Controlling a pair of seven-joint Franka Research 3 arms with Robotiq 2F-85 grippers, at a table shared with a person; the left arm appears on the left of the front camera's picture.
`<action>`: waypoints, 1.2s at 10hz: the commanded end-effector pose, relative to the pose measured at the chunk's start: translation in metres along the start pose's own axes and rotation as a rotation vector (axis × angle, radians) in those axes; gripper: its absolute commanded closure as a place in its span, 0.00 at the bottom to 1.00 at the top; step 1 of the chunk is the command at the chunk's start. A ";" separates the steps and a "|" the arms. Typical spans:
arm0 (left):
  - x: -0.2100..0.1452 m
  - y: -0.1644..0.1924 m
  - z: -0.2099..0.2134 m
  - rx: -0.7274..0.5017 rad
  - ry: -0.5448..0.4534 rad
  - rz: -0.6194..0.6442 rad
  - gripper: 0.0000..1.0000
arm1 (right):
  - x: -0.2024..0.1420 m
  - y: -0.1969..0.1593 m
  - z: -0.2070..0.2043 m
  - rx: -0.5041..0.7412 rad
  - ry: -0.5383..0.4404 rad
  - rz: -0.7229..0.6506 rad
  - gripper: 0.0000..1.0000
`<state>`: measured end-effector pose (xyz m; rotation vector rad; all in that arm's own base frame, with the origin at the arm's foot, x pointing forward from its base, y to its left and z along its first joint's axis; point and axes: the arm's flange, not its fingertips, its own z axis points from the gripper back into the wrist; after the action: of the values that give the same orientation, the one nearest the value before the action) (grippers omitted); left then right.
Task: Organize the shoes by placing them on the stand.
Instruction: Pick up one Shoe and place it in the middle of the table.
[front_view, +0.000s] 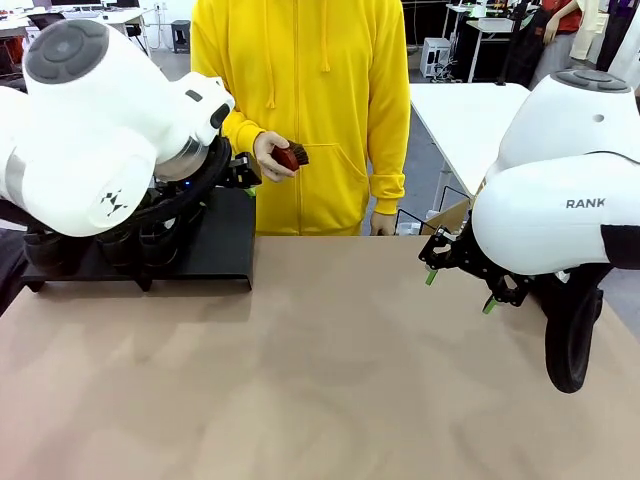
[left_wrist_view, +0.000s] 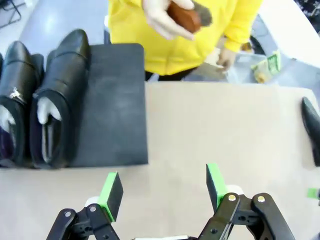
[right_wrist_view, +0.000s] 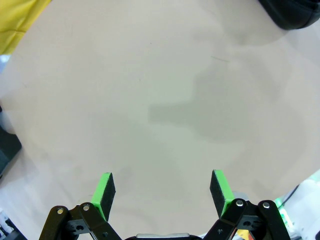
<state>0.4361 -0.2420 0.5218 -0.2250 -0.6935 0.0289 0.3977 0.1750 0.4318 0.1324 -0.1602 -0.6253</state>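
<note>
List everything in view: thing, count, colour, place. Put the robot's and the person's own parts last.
shoes: at least two on the stand, one more at the table's edge, glossy black, white paper stuffing inside those on the stand.
stand: one, matte black, at the table's far left corner; its right part is bare.
brush: one, red, in the person's hand.
table: one, beige top.
left gripper: one, black with green pads, open, hanging over the table just in front of the stand.
right gripper: one, black with green pads, open, over bare table.
person's hands: two, one holding the brush, the other empty, yellow sleeves.
</note>
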 end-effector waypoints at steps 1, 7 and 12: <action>-0.008 0.007 0.028 -0.001 0.139 0.061 0.13 | 0.003 -0.001 0.002 0.012 0.001 0.020 0.00; -0.072 -0.021 0.060 -0.136 0.568 0.167 0.13 | 0.040 -0.014 0.008 -0.024 0.010 0.176 0.00; -0.070 -0.004 0.044 -0.156 0.603 0.211 0.13 | 0.116 -0.043 0.011 0.005 0.004 0.667 0.00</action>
<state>0.3509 -0.2537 0.5154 -0.4034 -0.0787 0.1029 0.4499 0.0814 0.4493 0.0734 -0.1995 -0.0287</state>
